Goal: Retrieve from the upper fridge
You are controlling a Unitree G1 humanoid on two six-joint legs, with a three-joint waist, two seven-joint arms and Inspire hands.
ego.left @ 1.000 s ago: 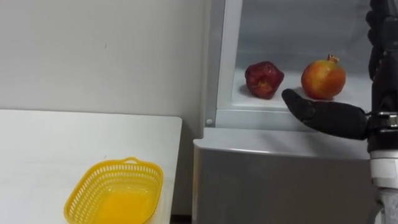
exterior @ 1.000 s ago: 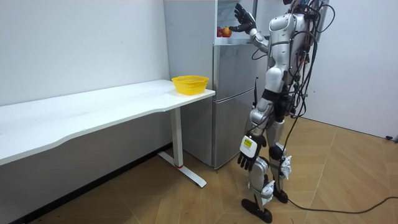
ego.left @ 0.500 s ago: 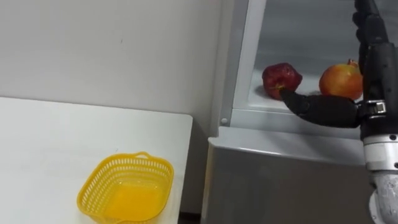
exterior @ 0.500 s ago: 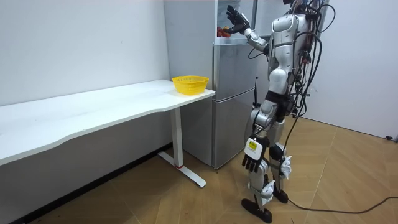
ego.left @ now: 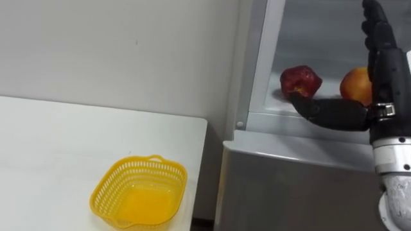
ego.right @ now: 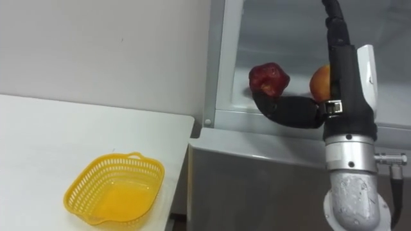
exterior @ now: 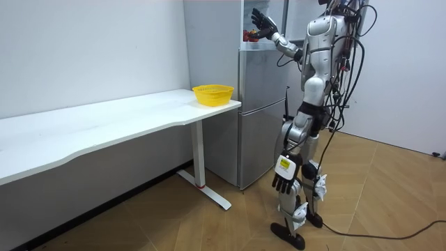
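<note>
Beside the red fruit (ego.left: pixel 300 81), right hand (ego.left: pixel 385 70) (fingers straight) hovers.

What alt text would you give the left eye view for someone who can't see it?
The robot's right hand, open with fingers up, is raised at the open upper fridge, its thumb near a dark red fruit; an orange-red fruit sits beside it on the shelf. At lower left, an empty yellow basket stands on a white table.

Bright, even light throughout. The fridge (ego.left: pixel 321 38) is pale and washed inside; under the table (exterior: pixel 104 129) the wall (exterior: pixel 83 188) lies in soft shadow.
</note>
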